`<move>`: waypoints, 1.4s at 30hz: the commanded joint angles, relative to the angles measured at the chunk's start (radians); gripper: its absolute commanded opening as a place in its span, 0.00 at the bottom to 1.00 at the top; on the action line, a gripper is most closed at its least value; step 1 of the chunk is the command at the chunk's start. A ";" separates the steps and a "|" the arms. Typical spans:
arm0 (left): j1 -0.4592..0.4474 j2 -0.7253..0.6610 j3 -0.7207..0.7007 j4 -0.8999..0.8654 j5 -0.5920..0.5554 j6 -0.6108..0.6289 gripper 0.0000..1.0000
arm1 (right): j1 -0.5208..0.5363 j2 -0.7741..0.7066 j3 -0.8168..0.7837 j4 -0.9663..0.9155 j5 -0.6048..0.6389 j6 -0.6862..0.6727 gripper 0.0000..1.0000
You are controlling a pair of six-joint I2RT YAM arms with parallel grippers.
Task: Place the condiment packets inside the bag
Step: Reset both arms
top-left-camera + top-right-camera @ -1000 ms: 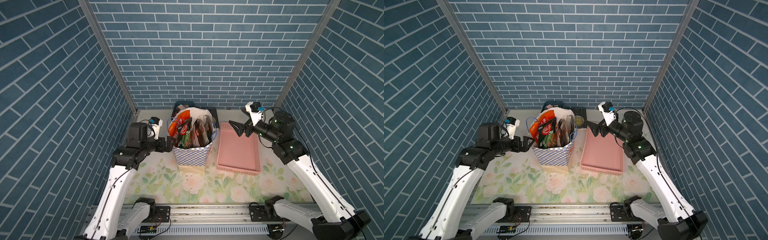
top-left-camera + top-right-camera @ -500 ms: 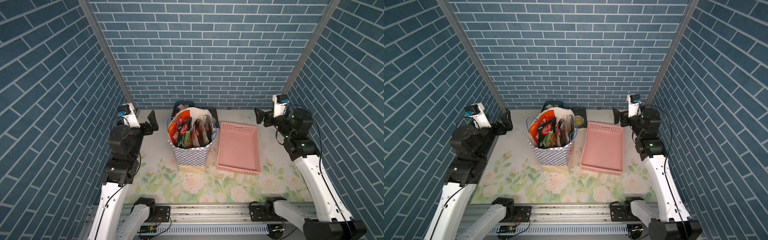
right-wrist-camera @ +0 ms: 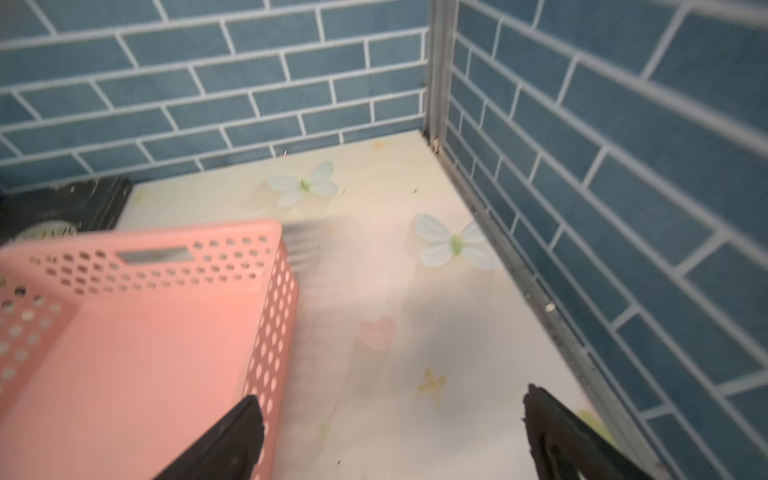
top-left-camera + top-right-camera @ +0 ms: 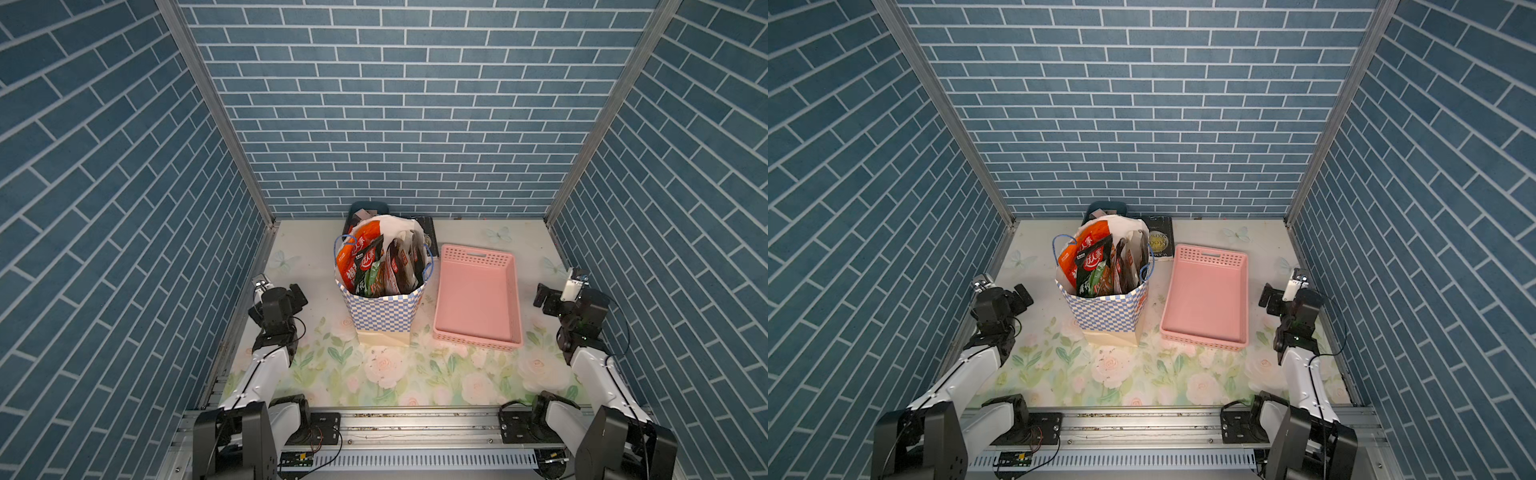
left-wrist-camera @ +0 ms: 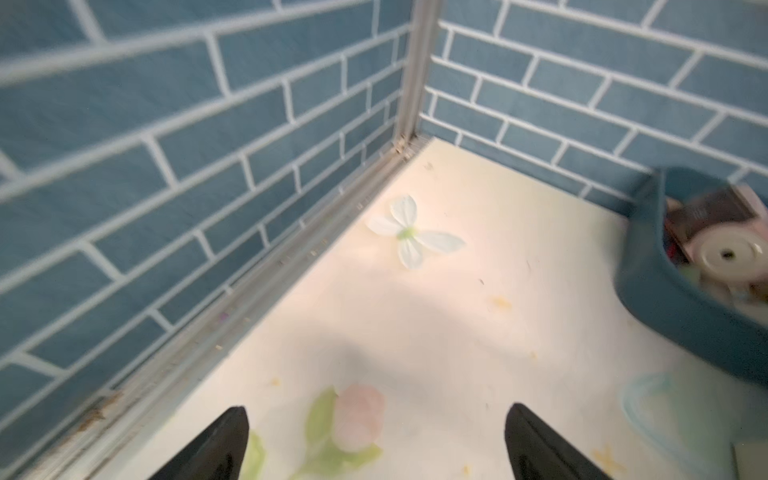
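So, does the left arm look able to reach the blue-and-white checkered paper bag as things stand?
Probably yes. The left arm sits beside the blue-and-white checkered paper bag with only bare floral tabletop between them, and its jaws stand open and empty.

In a top view, on the dark book [image 4: 1160, 239] lying just behind the bag [image 4: 1108, 311], I read "MOON" in pale capitals, upside down from my side. A smaller line beside it looks like "SIXPENCE". Inside the bag, the black packet [image 4: 1094, 261] bears a red logo with white Chinese characters. The orange packet [image 4: 1081, 249] has more white characters, all too small for me to read.
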 commanded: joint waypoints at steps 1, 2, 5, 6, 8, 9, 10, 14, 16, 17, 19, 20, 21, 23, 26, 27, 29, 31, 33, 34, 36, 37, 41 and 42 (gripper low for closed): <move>-0.105 0.054 -0.047 0.385 0.019 0.096 1.00 | 0.062 0.030 -0.094 0.370 0.030 -0.018 1.00; -0.120 0.085 -0.065 0.451 0.027 0.108 1.00 | 0.083 0.038 -0.124 0.429 0.037 -0.013 1.00; -0.131 0.172 -0.119 0.643 0.037 0.159 1.00 | 0.139 0.074 -0.183 0.566 0.060 -0.011 1.00; -0.131 0.192 -0.142 0.706 0.042 0.182 1.00 | 0.150 0.089 -0.195 0.601 0.058 -0.017 1.00; -0.130 0.243 -0.198 0.881 0.062 0.220 1.00 | 0.176 0.123 -0.216 0.667 0.058 -0.039 1.00; -0.130 0.273 -0.212 0.937 0.066 0.224 1.00 | 0.186 0.143 -0.231 0.708 0.061 -0.044 1.00; -0.130 0.303 -0.218 0.970 0.074 0.227 1.00 | 0.193 0.166 -0.246 0.756 0.061 -0.042 1.00; -0.130 0.419 -0.223 1.067 0.082 0.232 1.00 | 0.208 0.260 -0.250 0.864 0.062 -0.035 1.00; -0.130 0.418 -0.177 0.996 0.061 0.224 1.00 | 0.212 0.306 -0.234 0.898 0.062 -0.039 1.00; -0.130 0.425 -0.151 0.942 0.057 0.221 1.00 | 0.214 0.326 -0.216 0.888 0.062 -0.034 1.00; -0.133 0.428 -0.154 0.956 0.053 0.225 1.00 | 0.214 0.370 -0.167 0.844 0.062 -0.026 1.00; -0.133 0.419 -0.146 0.926 0.054 0.224 1.00 | 0.215 0.405 -0.160 0.877 0.056 -0.023 1.00; -0.133 0.419 -0.150 0.940 0.052 0.225 1.00 | 0.219 0.452 -0.166 0.936 0.053 -0.022 1.00; -0.133 0.415 -0.149 0.927 0.056 0.225 1.00 | 0.237 0.548 -0.183 1.060 0.061 -0.028 1.00; -0.136 0.422 -0.133 0.906 0.112 0.249 1.00 | 0.266 0.539 -0.152 0.982 0.120 -0.050 1.00; -0.137 0.424 -0.129 0.903 0.128 0.260 1.00 | 0.268 0.538 -0.148 0.973 0.126 -0.052 1.00; -0.137 0.425 -0.128 0.902 0.133 0.262 1.00 | 0.271 0.537 -0.146 0.967 0.133 -0.054 1.00; -0.137 0.424 -0.127 0.898 0.134 0.262 1.00 | 0.274 0.538 -0.146 0.968 0.138 -0.055 1.00; -0.137 0.423 -0.126 0.896 0.134 0.264 1.00 | 0.275 0.537 -0.146 0.967 0.139 -0.055 1.00; -0.137 0.423 -0.125 0.897 0.134 0.263 1.00 | 0.275 0.541 -0.148 0.977 0.139 -0.056 1.00; -0.137 0.424 -0.125 0.896 0.134 0.263 1.00 | 0.275 0.542 -0.146 0.973 0.139 -0.056 1.00; -0.137 0.427 -0.121 0.892 0.136 0.260 1.00 | 0.275 0.539 -0.145 0.967 0.141 -0.056 1.00; -0.125 0.429 -0.117 0.882 0.157 0.255 1.00 | 0.277 0.543 -0.141 0.964 0.144 -0.056 1.00; -0.126 0.429 -0.118 0.884 0.156 0.256 1.00 | 0.277 0.542 -0.142 0.964 0.144 -0.056 1.00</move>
